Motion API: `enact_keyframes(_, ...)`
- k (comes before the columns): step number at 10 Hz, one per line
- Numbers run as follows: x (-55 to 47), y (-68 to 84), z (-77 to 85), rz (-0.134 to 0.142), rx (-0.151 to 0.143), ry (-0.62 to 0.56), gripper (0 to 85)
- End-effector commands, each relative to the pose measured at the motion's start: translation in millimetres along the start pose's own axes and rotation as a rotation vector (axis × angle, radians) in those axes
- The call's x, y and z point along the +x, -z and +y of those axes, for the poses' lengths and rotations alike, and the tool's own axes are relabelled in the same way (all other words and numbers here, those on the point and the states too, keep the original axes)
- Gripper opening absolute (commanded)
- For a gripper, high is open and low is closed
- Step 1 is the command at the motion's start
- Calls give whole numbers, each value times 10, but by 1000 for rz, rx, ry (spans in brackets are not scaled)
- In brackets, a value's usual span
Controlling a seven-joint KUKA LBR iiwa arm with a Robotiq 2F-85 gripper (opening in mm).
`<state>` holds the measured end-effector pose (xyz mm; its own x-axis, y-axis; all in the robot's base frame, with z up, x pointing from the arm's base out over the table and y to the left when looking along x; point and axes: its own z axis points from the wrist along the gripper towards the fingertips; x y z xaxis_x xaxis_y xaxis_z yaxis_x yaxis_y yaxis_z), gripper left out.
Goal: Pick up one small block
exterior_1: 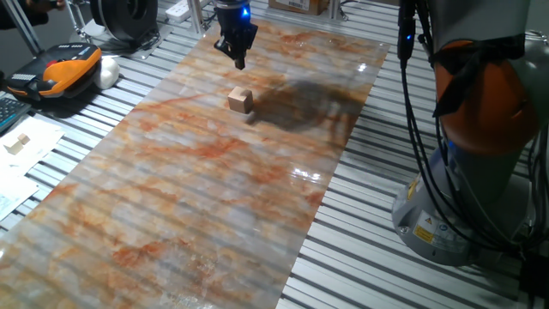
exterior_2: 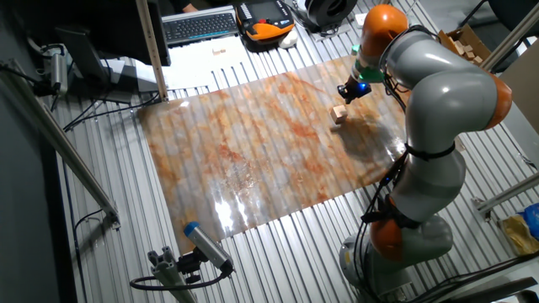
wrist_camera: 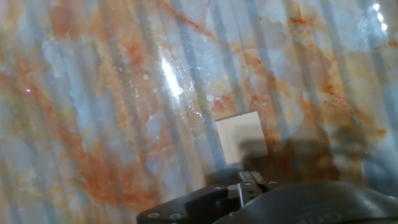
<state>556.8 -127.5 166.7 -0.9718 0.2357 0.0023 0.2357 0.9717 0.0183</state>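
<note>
Light-tan wood marks the block (exterior_1: 241,100), which is seen resting on the marbled orange-and-grey sheet (exterior_1: 189,197) in the upper middle of one fixed view, with nothing touching it. The gripper (exterior_1: 238,53) is held above it, toward the top of that frame, well clear of the sheet; in the other fixed view the block (exterior_2: 339,114) is found at the upper right, just below and left of the gripper (exterior_2: 353,91). In the hand view the block (wrist_camera: 241,137) is placed a little right of centre, just above the dark body at the bottom edge, so alignment is judged close but not exact. Whether the fingers are spread or closed cannot be told from these pictures; the tips look close together in the fixed view, and nothing is held. The step in hand is judged to be the approach, with the grasp not yet begun. A small correction over the block, opened fingers and a straight descent around its sides are called for next.
</note>
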Motion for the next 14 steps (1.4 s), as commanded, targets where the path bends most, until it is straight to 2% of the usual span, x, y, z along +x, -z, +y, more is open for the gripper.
enact_keyframes(1,5,-9,-8,-11,1,-5,170)
enact_keyframes(3,8,-25,-26,-10,10,4,170)
enact_keyframes(5,11,-36,-35,-11,39,7,170)
enact_keyframes(6,10,-40,-38,-1,62,15,0)
enact_keyframes(7,11,-42,-39,13,69,22,0)
enact_keyframes(9,17,-49,-46,16,70,4,0)
enact_keyframes(11,-4,-90,-45,-6,76,16,0)
enact_keyframes(12,-12,-98,-58,-8,67,25,0)
enact_keyframes(13,-16,-103,-57,-7,73,8,0)
enact_keyframes(14,-18,-104,-58,-10,78,-9,170)
